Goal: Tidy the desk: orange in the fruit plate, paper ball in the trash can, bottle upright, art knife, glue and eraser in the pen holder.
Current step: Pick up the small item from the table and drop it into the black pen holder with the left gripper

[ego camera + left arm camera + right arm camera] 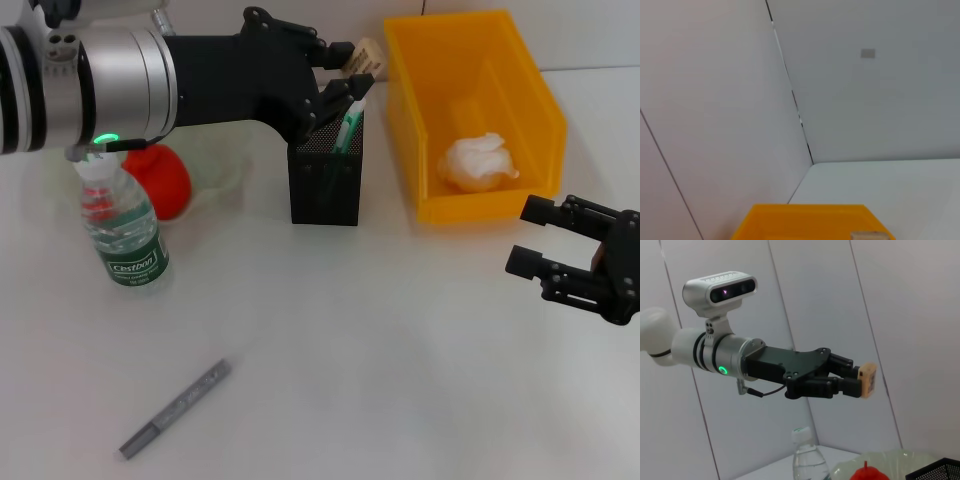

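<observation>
Eraser (pixel 368 55) is sitting pinched in my left gripper (pixel 352 68), jaws closed on it, hovering just above the black mesh pen holder (pixel 325 180). I am seeing the right gripper (pixel 560 255) idling well above the table beside the yellow trash can (pixel 480 205), jaws spread and holding nothing.

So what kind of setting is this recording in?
Likely a lab mock-up of a desk: a bare white table against plain panelled walls, set with a mesh pen holder, a yellow bin as trash can, and a water bottle.
</observation>
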Controlling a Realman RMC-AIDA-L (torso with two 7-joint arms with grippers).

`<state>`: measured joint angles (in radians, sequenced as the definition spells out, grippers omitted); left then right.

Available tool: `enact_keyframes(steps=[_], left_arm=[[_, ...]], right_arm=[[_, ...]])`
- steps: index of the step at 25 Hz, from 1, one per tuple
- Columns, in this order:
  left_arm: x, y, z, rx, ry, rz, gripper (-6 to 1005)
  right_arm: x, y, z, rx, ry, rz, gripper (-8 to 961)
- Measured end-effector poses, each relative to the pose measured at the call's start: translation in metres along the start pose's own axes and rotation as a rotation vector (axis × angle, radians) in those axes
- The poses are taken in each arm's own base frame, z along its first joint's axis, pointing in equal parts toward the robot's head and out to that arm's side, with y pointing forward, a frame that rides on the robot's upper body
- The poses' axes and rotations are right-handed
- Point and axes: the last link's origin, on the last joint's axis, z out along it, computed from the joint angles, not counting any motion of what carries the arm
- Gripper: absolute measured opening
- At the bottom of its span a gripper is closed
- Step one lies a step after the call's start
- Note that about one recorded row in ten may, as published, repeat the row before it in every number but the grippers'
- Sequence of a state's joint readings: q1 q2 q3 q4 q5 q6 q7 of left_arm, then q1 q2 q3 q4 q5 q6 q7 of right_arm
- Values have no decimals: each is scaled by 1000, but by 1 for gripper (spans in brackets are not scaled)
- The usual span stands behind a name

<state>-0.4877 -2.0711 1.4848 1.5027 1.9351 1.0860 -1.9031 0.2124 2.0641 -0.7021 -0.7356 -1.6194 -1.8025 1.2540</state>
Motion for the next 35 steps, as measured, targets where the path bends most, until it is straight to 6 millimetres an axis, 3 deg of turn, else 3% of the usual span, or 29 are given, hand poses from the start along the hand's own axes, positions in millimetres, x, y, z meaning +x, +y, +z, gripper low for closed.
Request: enact_keyframes(steps=[14, 15, 19, 35], left_arm=[[-12, 0, 0, 90, 84, -65, 333], [-26, -2, 4, 131, 159, -143, 334], [-38, 2, 18, 164, 152, -165, 336], [-55, 9, 43, 256, 108, -207, 345]], right_arm=[[-3, -2, 10, -35, 16, 1, 724], [-3, -2, 10, -36, 16, 1, 724], [-4, -2, 11, -43, 13, 2, 724], [-3, -1, 16, -58, 19, 5, 724]])
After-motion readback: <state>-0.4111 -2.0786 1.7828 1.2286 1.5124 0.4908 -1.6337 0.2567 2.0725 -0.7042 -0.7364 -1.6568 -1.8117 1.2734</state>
